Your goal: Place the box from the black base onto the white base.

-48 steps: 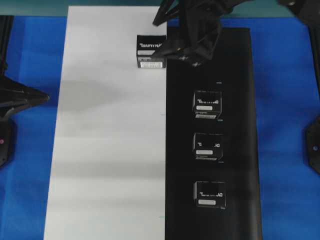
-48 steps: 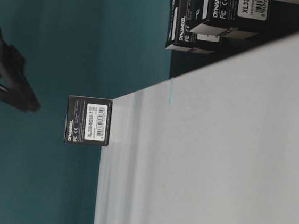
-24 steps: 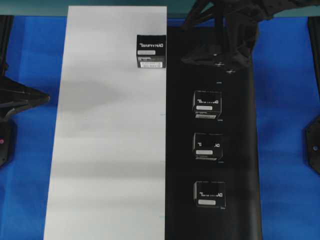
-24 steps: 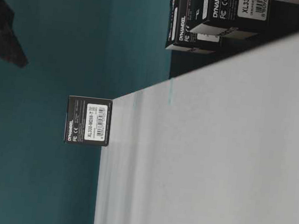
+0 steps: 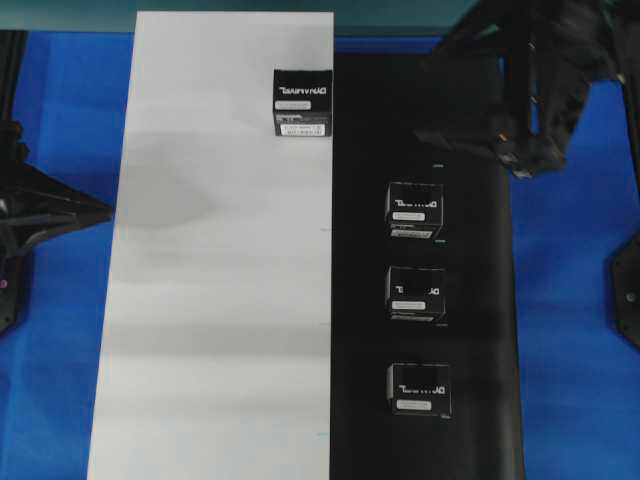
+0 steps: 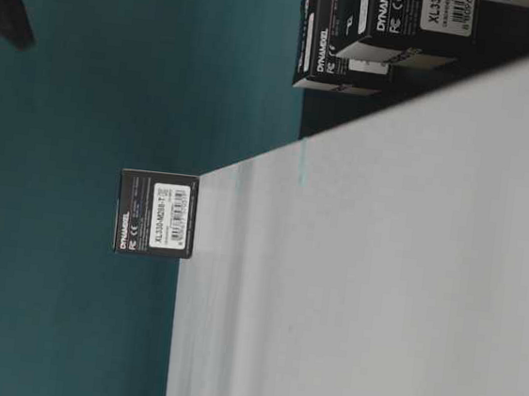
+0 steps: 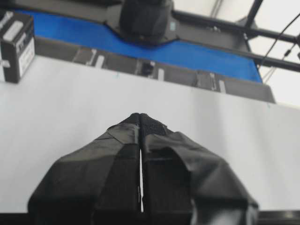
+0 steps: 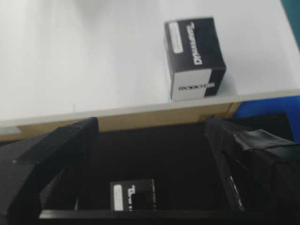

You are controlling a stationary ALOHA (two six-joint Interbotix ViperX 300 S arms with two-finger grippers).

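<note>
One black box with white lettering stands on the white base near its far right edge; it also shows as box and box. Three look-alike boxes sit in a row on the black base: box, box and box. My right gripper hovers open over the far end of the black base and holds nothing; its fingers frame bare black sheet and one box. My left gripper hovers shut at the white base's left edge, its tips pressed together.
Blue cloth surrounds both bases. The right arm's body hangs over the black base's far right corner. Arm mounts stand at the right edge of the table. The white base has a raised tan edge beside the black sheet.
My right gripper has drawn away from the box on the white base, moving right across the far end of the black base. The left gripper has shifted slightly.
</note>
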